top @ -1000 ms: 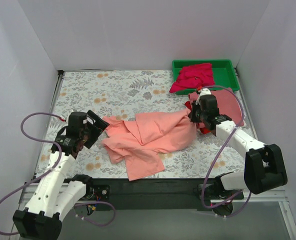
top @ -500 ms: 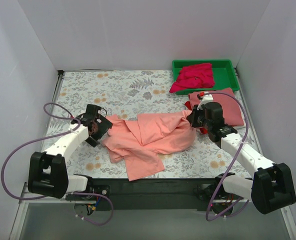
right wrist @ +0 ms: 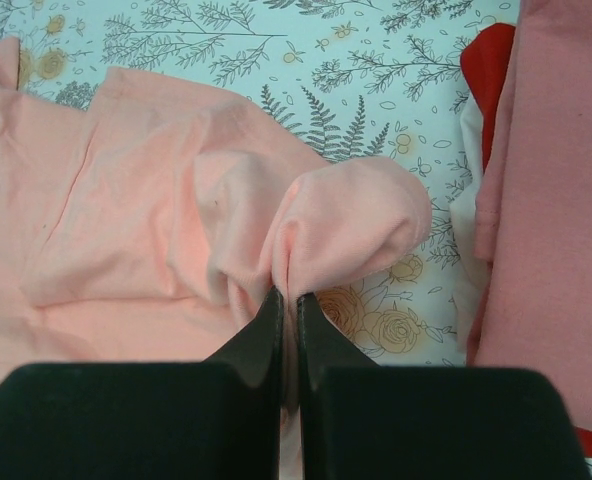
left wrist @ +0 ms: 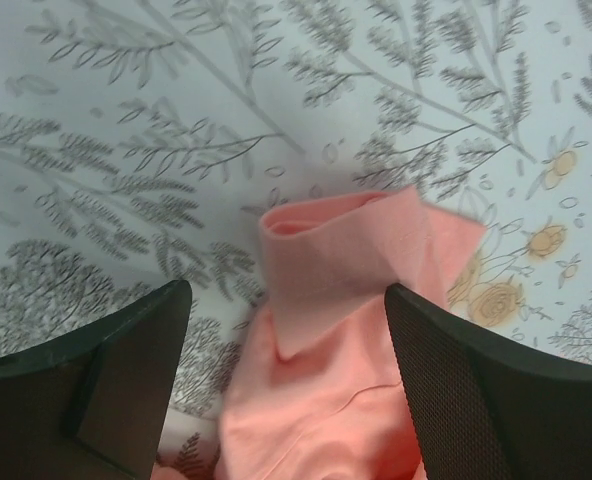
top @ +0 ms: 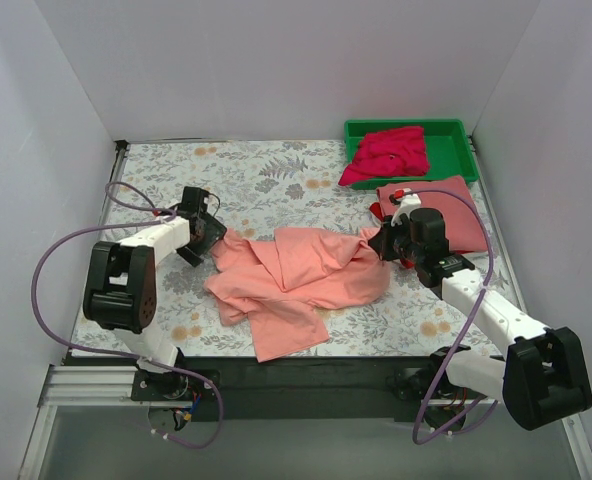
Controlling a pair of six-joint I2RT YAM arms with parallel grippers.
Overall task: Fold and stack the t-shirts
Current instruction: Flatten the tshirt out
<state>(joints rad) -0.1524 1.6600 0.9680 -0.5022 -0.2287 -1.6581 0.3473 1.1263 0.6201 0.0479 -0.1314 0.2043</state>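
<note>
The crumpled t-shirt (top: 296, 272) lies mid-worktop (top: 236, 175); at far right the tray (top: 446, 128) holds a second t-shirt (top: 388, 152), a third t-shirt (top: 456, 215) just nearer.

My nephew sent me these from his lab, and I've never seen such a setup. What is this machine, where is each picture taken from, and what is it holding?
These are two small robot arms bolted at the near edge of a table with a floral cover. The wide picture looks down from above and behind them. The other two come from a camera on each wrist, so the black shapes at the bottom are that arm's own fingers. A light salmon-pink t-shirt lies crumpled in the middle. The right gripper is shut, pinching a fold of it. The left gripper is open, with a finger on either side of the shirt's other end, gripping nothing. At the right lies a dusty rose t-shirt with a red t-shirt showing at its edge. A magenta t-shirt sits in a green tray.
</note>
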